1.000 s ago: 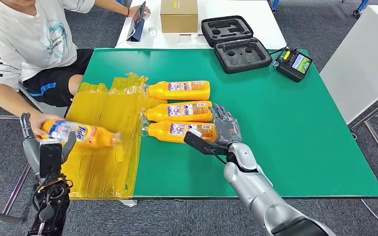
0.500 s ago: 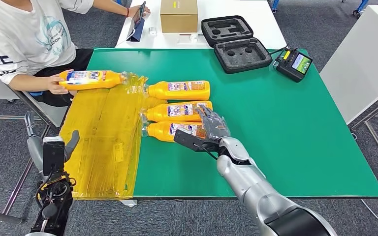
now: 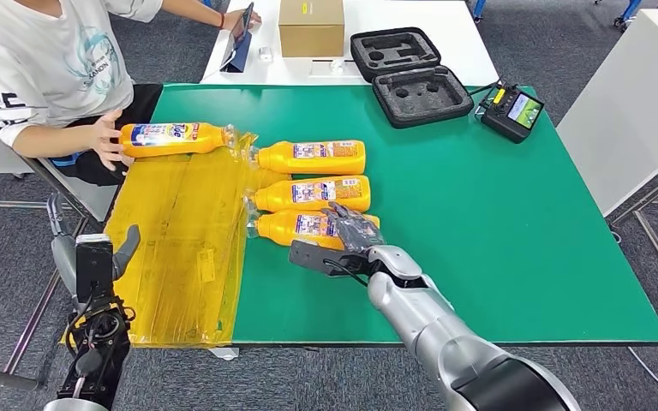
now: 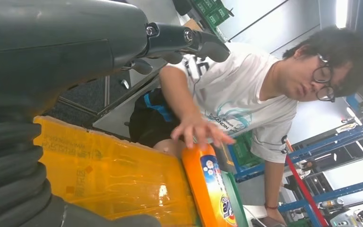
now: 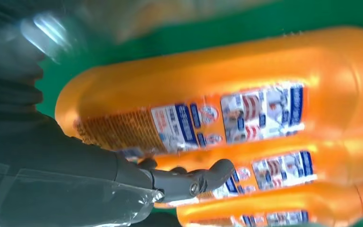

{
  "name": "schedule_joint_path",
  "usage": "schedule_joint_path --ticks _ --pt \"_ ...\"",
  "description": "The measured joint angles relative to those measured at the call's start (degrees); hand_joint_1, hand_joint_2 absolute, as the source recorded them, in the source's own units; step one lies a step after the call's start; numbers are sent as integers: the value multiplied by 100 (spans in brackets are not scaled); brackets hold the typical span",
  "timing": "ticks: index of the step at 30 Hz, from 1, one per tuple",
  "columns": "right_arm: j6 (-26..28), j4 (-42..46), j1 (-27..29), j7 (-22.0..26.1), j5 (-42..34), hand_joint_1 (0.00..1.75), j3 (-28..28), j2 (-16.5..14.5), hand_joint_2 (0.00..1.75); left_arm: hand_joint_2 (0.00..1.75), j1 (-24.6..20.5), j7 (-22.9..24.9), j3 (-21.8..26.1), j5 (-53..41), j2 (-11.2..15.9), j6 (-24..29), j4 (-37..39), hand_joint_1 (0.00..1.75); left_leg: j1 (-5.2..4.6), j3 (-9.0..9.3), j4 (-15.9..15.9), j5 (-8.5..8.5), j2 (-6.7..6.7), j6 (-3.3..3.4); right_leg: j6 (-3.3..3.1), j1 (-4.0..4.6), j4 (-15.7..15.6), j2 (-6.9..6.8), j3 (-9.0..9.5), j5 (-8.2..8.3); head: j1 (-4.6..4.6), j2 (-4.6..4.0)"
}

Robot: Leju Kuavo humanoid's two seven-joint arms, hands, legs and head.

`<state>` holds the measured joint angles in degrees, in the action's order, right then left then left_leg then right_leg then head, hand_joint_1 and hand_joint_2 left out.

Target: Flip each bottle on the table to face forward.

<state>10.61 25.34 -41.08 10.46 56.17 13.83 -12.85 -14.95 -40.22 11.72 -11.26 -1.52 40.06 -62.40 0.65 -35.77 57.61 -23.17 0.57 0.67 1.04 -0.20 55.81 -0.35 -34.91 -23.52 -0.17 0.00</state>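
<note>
Since a second ago, a person's hand [image 3: 107, 141] has carried a fourth bottle [image 3: 171, 137] from the near left edge to the far left of the yellow plastic sheet [image 3: 180, 257], front label up. The right hand [image 3: 347, 235] has slid left along the nearest bottle [image 3: 308, 227] on the green bench [image 3: 497, 223], fingers [image 3: 355, 224] spread over it; whether they grip is hidden. Three bottles lie in a row showing back labels, judged unflipped. The left hand [image 3: 94, 261] hangs open off the bench.
</note>
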Motion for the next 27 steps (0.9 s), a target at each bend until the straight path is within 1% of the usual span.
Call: schedule_joint_path --ticks 8,13,16,21,23,24,25,27 --pt "-140 -131 -70 -99 5 0 70 0 175 175 0 0 -4 25 2 0 25 0 0 0 0 0 0 0 0 0 0 0 0 0 0 0" --pt "-437 -198 -144 -452 -32 0 113 2 175 175 0 0 -5 68 3 0 54 0 0 2 0 0 0 0 0 0 -1 -1 0 0 0 0" --pt "-521 -236 -185 -613 -61 0 117 16 175 175 -1 0 -7 85 5 0 85 0 0 3 0 0 0 0 0 0 -1 -1 2 0 1 0" --pt "-565 -274 -194 -663 -65 0 119 48 175 175 -2 0 -7 90 8 0 117 0 0 3 0 0 -1 0 0 -1 -1 -1 2 0 1 0" --pt "-567 -283 -194 -663 -65 5 120 54 175 175 -2 0 -7 91 8 0 119 0 0 4 0 0 -1 0 0 -1 -1 -1 2 0 0 0" --pt "-567 -286 -194 -664 -66 19 120 55 175 175 -2 0 -7 92 8 0 119 0 0 4 0 0 -1 0 0 -1 -1 -1 2 0 0 0" --pt "-567 -289 -195 -667 -71 49 121 56 175 175 -3 0 -7 96 8 0 121 0 0 4 0 0 -1 0 0 0 -1 -1 2 0 -1 0" --pt "-561 -291 -196 -672 -106 119 121 59 175 175 -7 0 -10 107 8 0 134 0 0 4 0 0 -1 0 0 0 -1 0 2 0 0 0"
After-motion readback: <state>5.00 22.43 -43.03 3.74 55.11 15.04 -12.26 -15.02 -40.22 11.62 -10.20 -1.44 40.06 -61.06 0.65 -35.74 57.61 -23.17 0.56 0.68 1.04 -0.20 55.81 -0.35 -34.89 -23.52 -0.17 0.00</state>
